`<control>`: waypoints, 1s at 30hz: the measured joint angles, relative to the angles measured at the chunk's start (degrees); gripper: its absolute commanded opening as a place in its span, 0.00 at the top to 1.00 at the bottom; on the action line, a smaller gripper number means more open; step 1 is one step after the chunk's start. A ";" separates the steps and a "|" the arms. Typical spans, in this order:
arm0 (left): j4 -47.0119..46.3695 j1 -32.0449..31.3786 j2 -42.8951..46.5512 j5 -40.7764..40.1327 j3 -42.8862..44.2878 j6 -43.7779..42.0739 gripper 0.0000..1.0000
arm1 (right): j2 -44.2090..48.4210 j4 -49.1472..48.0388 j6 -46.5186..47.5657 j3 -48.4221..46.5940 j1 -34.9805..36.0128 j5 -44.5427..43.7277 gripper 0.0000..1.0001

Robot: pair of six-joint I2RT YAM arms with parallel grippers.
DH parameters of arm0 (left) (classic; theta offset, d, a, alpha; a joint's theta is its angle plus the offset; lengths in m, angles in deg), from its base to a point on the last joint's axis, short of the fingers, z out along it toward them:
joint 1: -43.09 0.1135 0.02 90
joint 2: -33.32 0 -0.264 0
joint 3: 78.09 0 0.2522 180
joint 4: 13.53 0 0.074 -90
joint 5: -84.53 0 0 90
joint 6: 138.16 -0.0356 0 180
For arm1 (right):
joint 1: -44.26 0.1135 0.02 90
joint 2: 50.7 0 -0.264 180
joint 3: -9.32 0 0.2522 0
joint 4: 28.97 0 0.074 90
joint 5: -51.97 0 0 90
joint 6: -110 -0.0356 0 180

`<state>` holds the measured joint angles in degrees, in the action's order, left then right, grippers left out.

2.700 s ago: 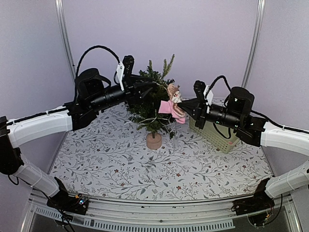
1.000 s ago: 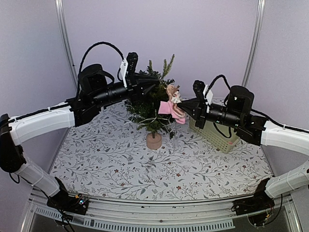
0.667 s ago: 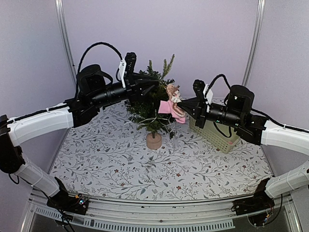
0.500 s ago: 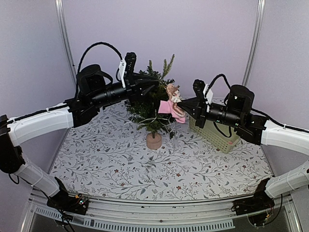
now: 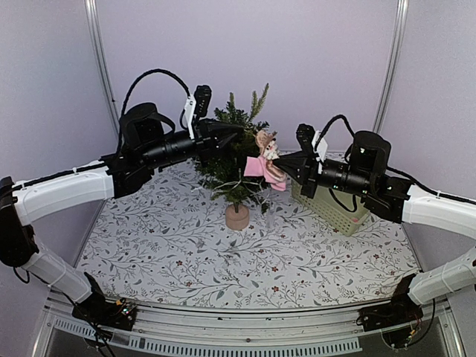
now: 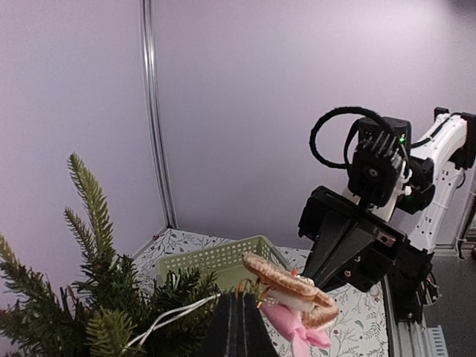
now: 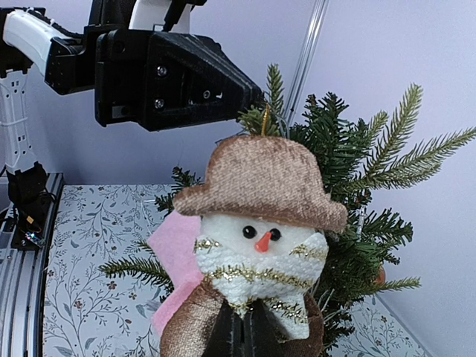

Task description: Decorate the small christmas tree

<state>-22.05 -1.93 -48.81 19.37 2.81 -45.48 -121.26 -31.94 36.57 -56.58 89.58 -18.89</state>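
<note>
The small christmas tree (image 5: 232, 158) stands on its tan base (image 5: 238, 216) at the table's back middle. My right gripper (image 5: 279, 159) is shut on the body of a plush snowman ornament (image 5: 263, 158) with a brown hat and pink cloth, held against the tree's right side. In the right wrist view, the snowman (image 7: 260, 223) fills the frame above my right gripper (image 7: 249, 335). My left gripper (image 5: 242, 129) is shut at the hat's top, with the gold hanging loop (image 7: 264, 119) at its tips. The left wrist view shows the left gripper (image 6: 238, 309) shut beside the hat (image 6: 286, 282).
A pale green perforated basket (image 5: 331, 208) sits right of the tree, under my right arm; it also shows in the left wrist view (image 6: 216, 256). A white light wire (image 6: 171, 316) runs through the branches. Purple walls and metal posts (image 5: 100, 67) enclose the floral-patterned table (image 5: 186, 253).
My left gripper has closed at the top of the snowman's hat. My right arm and the snowman have barely moved.
</note>
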 measured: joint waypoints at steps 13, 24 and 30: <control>0.70 0.02 -0.28 -3.26 -0.24 0.42 1.00 | 0.00 0.15 0.26 0.00 0.00 -2.12 1.00; 1.20 0.00 -1.44 -3.54 1.25 0.52 1.00 | -0.02 1.88 0.96 -0.55 0.00 -5.49 1.00; 2.29 -0.04 -1.44 -3.74 1.31 0.28 1.00 | -0.07 2.54 0.98 -1.09 0.00 -4.17 1.00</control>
<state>-19.76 -1.97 -50.25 15.64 4.12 -45.20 -121.33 -29.41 37.56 -57.68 89.58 -23.07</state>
